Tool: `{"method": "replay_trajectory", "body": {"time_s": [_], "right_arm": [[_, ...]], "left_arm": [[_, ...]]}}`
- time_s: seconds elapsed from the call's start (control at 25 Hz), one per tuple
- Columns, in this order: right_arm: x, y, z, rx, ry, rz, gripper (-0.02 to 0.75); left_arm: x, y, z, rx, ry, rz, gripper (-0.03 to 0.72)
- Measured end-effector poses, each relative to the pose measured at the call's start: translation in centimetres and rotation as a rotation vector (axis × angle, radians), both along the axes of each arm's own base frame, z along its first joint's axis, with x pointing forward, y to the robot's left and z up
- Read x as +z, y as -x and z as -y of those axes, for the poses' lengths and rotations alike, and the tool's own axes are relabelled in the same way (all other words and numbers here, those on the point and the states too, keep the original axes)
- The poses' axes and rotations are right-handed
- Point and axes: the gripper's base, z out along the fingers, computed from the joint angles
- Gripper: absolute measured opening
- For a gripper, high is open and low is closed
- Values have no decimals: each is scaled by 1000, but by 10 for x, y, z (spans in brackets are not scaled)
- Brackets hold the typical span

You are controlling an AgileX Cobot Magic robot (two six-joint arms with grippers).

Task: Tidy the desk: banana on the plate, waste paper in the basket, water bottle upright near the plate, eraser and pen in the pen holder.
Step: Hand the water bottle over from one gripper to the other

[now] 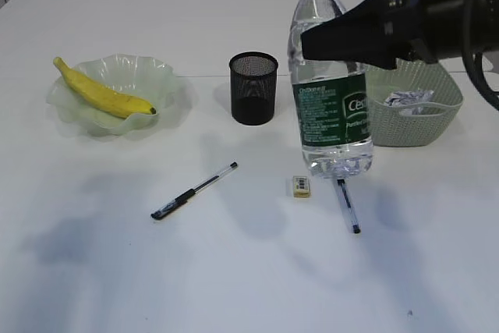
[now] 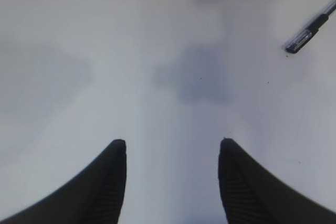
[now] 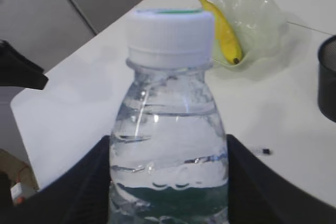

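Note:
My right gripper [image 1: 316, 43] is shut on the water bottle [image 1: 329, 107] at its shoulder and holds it upright, white cap up, right of the middle; the wrist view shows its fingers [image 3: 84, 182] on both sides of the bottle [image 3: 168, 129]. A banana [image 1: 105, 93] lies in the pale green plate [image 1: 160, 76] at the left. Crumpled waste paper [image 1: 408, 100] sits in the grey basket [image 1: 421, 126]. One pen [image 1: 195, 190], the eraser [image 1: 301, 185] and a second pen [image 1: 348, 207] lie on the table before the black mesh pen holder [image 1: 253, 87]. My left gripper [image 2: 173, 142] is open over bare table, a pen's end [image 2: 310, 27] at upper right.
The white table [image 1: 117, 271] reaches its far edge behind the plate and holder. The basket stands at the right, close behind the held bottle. In the right wrist view a black part [image 3: 18, 69] juts in at the left edge, past the table's side.

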Motion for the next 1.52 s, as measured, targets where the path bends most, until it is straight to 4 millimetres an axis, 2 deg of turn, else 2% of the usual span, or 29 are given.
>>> {"method": "replay_trajectory", "body": {"time_s": [0.44,0.76,1.0,1.2,1.4,1.52], "right_arm": [[12,1,-13,184,-232,136,431],[14,1,-13,194,-254,162,431],[14,1,-13,195,-253,164,431],[14,1,-13,195,-253,164,431],[14,1,-14,197,-250,168,431],[14,0,-13,197,-247,174,431]], "left_arm": [[2,-3,0,6,-2,37,391],[13,-18,-4,37,-22,250,384],[12,-27,-4,59,-1,292,380],[19,-35,-3,109,53,399,380],[28,-42,-3,39,-39,528,380],[31,-44,12,-57,-74,588,380]]}}
